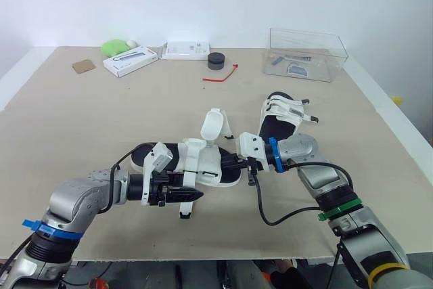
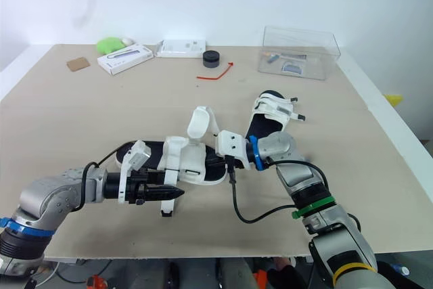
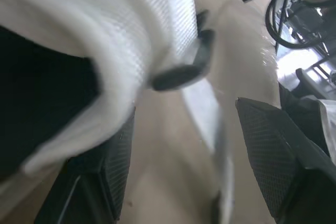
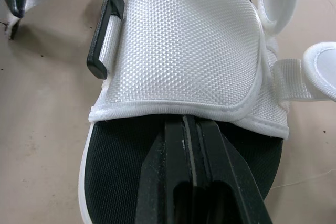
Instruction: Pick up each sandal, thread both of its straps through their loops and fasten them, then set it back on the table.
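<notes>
A black-soled sandal point(image 1: 203, 162) with white straps lies at the table's middle front, one strap point(image 1: 214, 125) flipped up. Its loose front strap point(image 1: 185, 202) hangs from a black loop point(image 3: 184, 73). My left gripper point(image 1: 198, 195) is at the sandal's near side, open, with that strap running between its fingers point(image 3: 273, 150). My right gripper point(image 4: 190, 121) is shut at the sandal's other end. It lies over the black footbed, with its tips at the edge of the white woven band point(image 4: 184, 40). The second sandal point(image 1: 281, 116) lies behind, to the right.
At the back stand a clear plastic box point(image 1: 308, 52), a black round puck point(image 1: 216, 61), a red tie point(image 1: 222, 76), two white boxes point(image 1: 130, 60) point(image 1: 186, 50), a green object point(image 1: 115, 47) and a brown card point(image 1: 84, 65). My right arm's cable point(image 1: 270, 218) loops over the tabletop.
</notes>
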Robot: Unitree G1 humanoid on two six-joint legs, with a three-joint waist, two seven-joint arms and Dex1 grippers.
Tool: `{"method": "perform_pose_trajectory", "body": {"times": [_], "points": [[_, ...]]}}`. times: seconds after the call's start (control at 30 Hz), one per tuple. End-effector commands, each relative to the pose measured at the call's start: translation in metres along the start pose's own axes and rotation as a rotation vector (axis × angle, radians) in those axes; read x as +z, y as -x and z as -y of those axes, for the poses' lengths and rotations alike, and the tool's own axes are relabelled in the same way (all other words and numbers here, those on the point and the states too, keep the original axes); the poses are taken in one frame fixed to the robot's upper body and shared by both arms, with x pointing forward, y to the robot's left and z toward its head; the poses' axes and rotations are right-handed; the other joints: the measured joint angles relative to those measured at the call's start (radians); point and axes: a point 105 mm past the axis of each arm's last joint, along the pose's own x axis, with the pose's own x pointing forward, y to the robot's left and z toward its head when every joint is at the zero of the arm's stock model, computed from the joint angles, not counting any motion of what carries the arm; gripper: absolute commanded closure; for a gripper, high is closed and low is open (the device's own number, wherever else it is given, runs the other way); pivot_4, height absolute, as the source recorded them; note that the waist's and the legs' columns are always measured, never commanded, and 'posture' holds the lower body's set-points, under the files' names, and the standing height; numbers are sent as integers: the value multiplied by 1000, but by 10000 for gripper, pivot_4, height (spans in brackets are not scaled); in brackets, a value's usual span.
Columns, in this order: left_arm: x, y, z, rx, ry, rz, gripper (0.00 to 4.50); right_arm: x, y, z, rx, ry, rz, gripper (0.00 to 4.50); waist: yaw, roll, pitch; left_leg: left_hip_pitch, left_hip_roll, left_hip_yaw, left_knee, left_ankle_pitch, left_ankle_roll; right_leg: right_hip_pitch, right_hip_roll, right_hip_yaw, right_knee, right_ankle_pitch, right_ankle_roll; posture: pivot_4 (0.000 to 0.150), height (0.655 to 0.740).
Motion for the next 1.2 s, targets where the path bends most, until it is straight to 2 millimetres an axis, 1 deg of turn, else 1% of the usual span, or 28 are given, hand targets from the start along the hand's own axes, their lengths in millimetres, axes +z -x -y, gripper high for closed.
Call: {"method": "perform_pose_trajectory", "body": {"times": [0.03, 0.1, 0.23, 0.27, 0.37, 0.43, 0.6, 0.73, 0.87, 1.0, 1.1, 1.13, 1.17, 1.2], "points": [[5, -3, 6, -39, -24, 10, 15813, 2, 5, 5, -19, 7, 2, 45000, 0, 0, 0, 0, 0, 0, 0, 0, 0, 0, 0, 0, 0, 0, 0, 1500, 7400], [0, -3, 11, -59, -13, -3, 21571, 2, 7, 5, -20, 5, -2, 45000, 0, 0, 0, 0, 0, 0, 0, 0, 0, 0, 0, 0, 0, 0, 0, 1500, 7400], [-2, 0, 20, -102, 23, 1, 42141, 0, 10, 0, -17, -3, -7, 45000, 0, 0, 0, 0, 0, 0, 0, 0, 0, 0, 0, 0, 0, 0, 0, 1500, 7400], [-2, 2, 23, -116, 40, 7, 44619, -1, 11, -1, -14, -5, -8, 45000, 0, 0, 0, -1, 0, 0, -1, 0, 0, 0, -1, 0, 0, 0, 0, 1500, 7400], [0, 11, 33, -170, 96, 10, 44619, -2, 10, -7, -4, -13, -10, 45000, 0, 0, 0, -1, -1, -1, -1, 0, 0, 0, -2, -1, -1, -1, 1, 1500, 7400], [-1, 17, 36, -175, 112, -3, 44619, -2, 9, -9, 1, -15, -10, 45000, 0, 0, 0, -1, -1, -1, -1, 0, 0, 0, -2, -1, -1, -1, 2, 1500, 7400], [-11, 28, 49, -208, 134, -59, 44619, -1, 5, -10, 9, -12, -7, 45000, 0, 0, 0, -1, -1, -1, -1, -1, 0, 0, -2, -1, -2, -2, 1, 1500, 7400], [-18, 28, 55, -207, 138, -71, 44619, 0, 4, -10, 14, -9, -7, 45000, 0, 0, 0, -1, -1, -1, -2, -1, 0, 0, -2, -1, -2, -3, 1, 1500, 7400], [-21, 25, 56, -194, 133, -73, 44619, -1, 3, -10, 18, -7, -7, 45000, 0, 0, 0, -1, -1, -1, -2, -1, 0, 0, -2, -2, -2, -3, 0, 1500, 7400], [-17, 21, 49, -118, 27, -68, 44619, -1, 2, -10, 24, -2, -10, 45000, 0, 0, 0, -1, -1, -1, -2, -1, 0, 0, -2, -2, -2, -3, 0, 1500, 7400], [-11, 23, 43, -67, -133, -69, 36096, -1, 2, -9, 26, 1, -11, 45000, 0, 0, 0, -1, -1, -1, -2, -1, 0, 0, -2, -2, -2, -3, 0, 1500, 7400], [-10, 25, 41, -51, -204, -79, 30299, -1, 2, -9, 27, 2, -12, 45000, 0, 0, 0, -1, -1, -1, -2, -1, 0, 0, -2, -2, -2, -3, 0, 1500, 7400], [-10, 28, 38, -27, -297, -106, 26780, -1, 2, -9, 28, 2, -12, 45000, 0, 0, 0, -1, -1, -1, -2, -1, 0, 0, -2, -2, -2, -3, 0, 1500, 7400], [-10, 30, 36, -17, -362, -128, 21949, -2, 2, -9, 29, 2, -12, 45000, -1, 0, 0, -1, -1, -1, -2, -1, 0, 0, -2, -2, -2, -3, -1, 1500, 7400]]}}
